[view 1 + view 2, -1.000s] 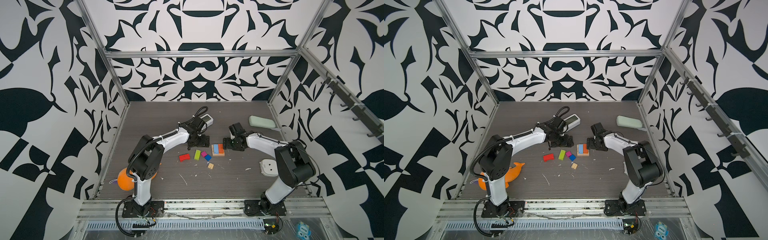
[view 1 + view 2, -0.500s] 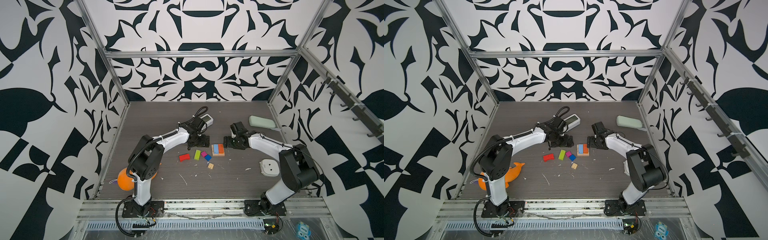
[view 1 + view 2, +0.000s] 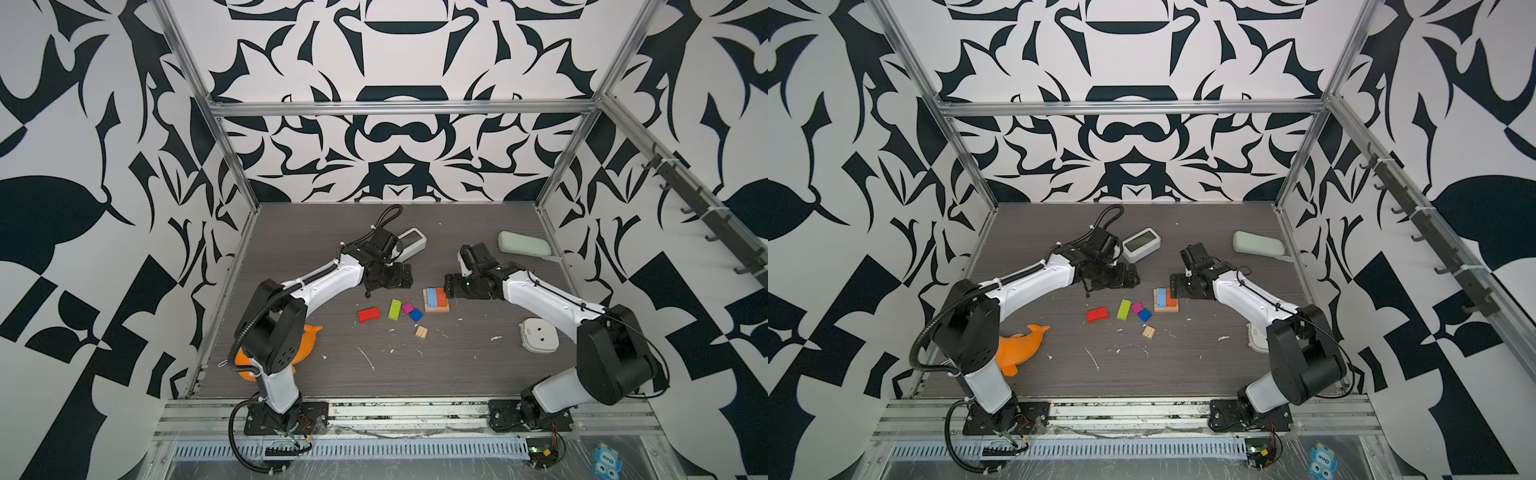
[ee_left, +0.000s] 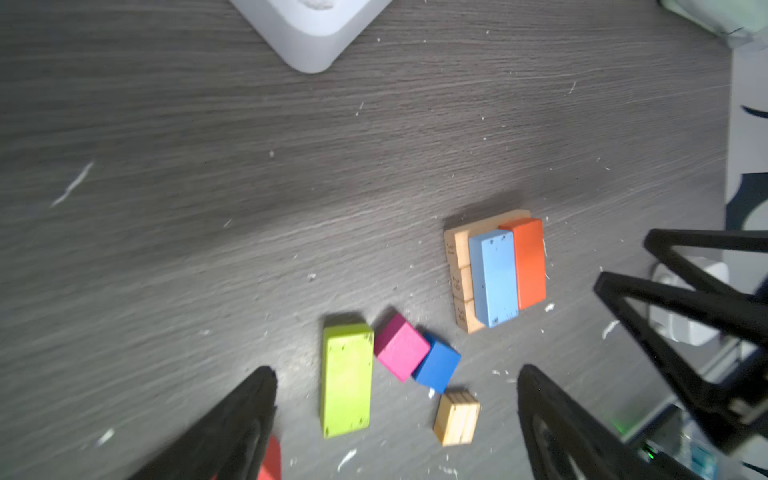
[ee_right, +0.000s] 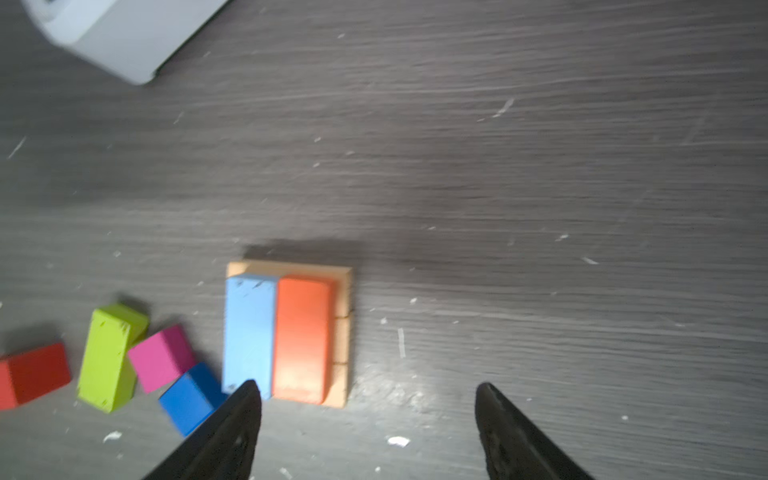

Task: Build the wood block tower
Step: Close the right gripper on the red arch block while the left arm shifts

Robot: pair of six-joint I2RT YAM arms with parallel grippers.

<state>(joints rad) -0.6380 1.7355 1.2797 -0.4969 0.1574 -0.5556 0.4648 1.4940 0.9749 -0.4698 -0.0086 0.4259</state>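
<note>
No block has shifted in the last second; only the arms have changed. The right claw (image 5: 366, 385) has stayed beside the tower (image 5: 307, 291) while its elbow sank back toward its base. Its jaws stand apart with nothing in them. The tower sits just ahead of its tips: a tan base (image 5: 343, 332) carrying 2 bars side by side, light blue (image 5: 249, 332) and orange (image 5: 303, 336). I cannot tell whether 1 tip touches the light blue bar.

The left claw (image 4: 397, 372) has risen and drawn back a little to the left and has spread slightly wider, and it too is apart and empty. Ahead of it, framed between its fingers, lie the green bar (image 4: 347, 380), magenta cube (image 4: 401, 347), dark blue cube (image 4: 436, 363) and tan cube (image 4: 457, 417). The red block (image 5: 35, 372) lies off to its side.

So layer 2 looks set down and released, and 5 blocks wait loose. The right claw seems likely to make the next pick.
</note>
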